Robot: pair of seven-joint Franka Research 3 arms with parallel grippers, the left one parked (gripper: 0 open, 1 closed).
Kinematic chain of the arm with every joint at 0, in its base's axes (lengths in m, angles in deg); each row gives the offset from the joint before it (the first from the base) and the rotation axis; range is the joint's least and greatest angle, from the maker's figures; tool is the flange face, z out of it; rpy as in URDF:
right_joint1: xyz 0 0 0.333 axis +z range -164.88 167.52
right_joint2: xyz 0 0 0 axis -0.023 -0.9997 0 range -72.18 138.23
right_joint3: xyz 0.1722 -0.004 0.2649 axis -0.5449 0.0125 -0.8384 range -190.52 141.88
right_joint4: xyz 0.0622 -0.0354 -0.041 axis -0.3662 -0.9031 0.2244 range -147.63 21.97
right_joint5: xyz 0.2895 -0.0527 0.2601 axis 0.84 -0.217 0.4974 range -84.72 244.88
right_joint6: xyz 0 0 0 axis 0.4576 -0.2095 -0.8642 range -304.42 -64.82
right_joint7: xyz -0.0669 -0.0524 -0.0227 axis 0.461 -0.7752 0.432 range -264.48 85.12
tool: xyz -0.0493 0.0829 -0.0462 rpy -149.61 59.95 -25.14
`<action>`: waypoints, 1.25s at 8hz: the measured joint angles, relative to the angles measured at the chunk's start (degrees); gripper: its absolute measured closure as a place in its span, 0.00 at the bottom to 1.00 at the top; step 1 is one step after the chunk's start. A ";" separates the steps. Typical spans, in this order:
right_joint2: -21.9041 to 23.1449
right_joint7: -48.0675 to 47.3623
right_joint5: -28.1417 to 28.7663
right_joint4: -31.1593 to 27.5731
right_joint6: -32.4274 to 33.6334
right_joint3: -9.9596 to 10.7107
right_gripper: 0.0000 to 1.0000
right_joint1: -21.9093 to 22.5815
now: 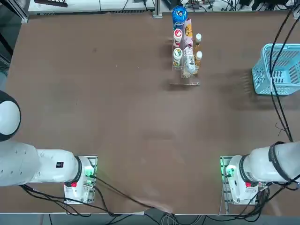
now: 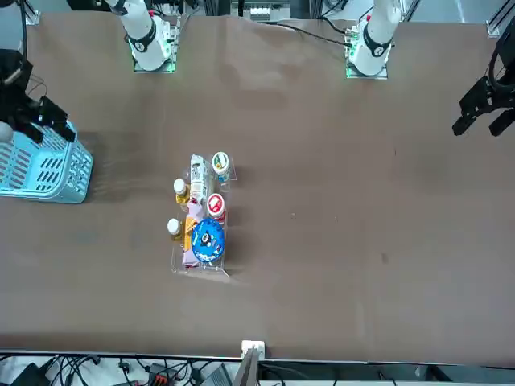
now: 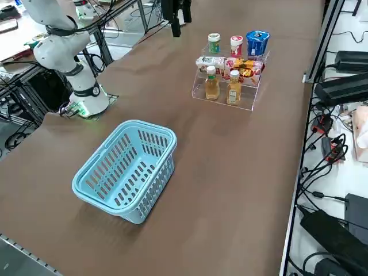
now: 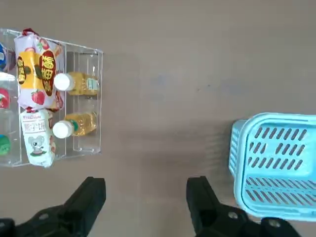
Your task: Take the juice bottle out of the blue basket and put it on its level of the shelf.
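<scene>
Two juice bottles (image 4: 79, 83) (image 4: 79, 126) with white caps and amber liquid stand side by side on the lowest level of the clear shelf (image 4: 86, 54). They also show in the right side view as bottles (image 3: 211, 83) (image 3: 234, 86). The blue basket (image 3: 144, 190) sits apart from the shelf, and nothing shows inside it. My right gripper (image 4: 148, 197) hangs open and empty, high over the bare table between shelf and basket (image 4: 276, 148).
The shelf's upper levels carry snack packets (image 3: 230, 66), a green-topped bottle (image 3: 214, 41), a red-topped bottle (image 3: 236, 43) and a blue cup (image 3: 257, 41). Cables hang across the basket (image 1: 276, 47) in the top view. The table edge runs close behind the shelf (image 1: 185, 83).
</scene>
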 joint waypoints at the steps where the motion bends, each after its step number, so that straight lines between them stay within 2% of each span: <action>1: 0.91 -1.15 -0.73 -0.60 0.91 -0.01 0.00 0.01; 4: 2.04 -4.36 -1.26 -0.92 1.75 0.05 0.00 0.11; 6: 2.08 -3.13 -1.25 -0.92 1.30 0.93 0.00 0.21; 9: 2.28 -0.71 -0.32 -0.91 0.93 4.85 0.00 2.93; 10: 2.29 -0.68 -0.14 -0.91 0.93 5.39 0.00 3.49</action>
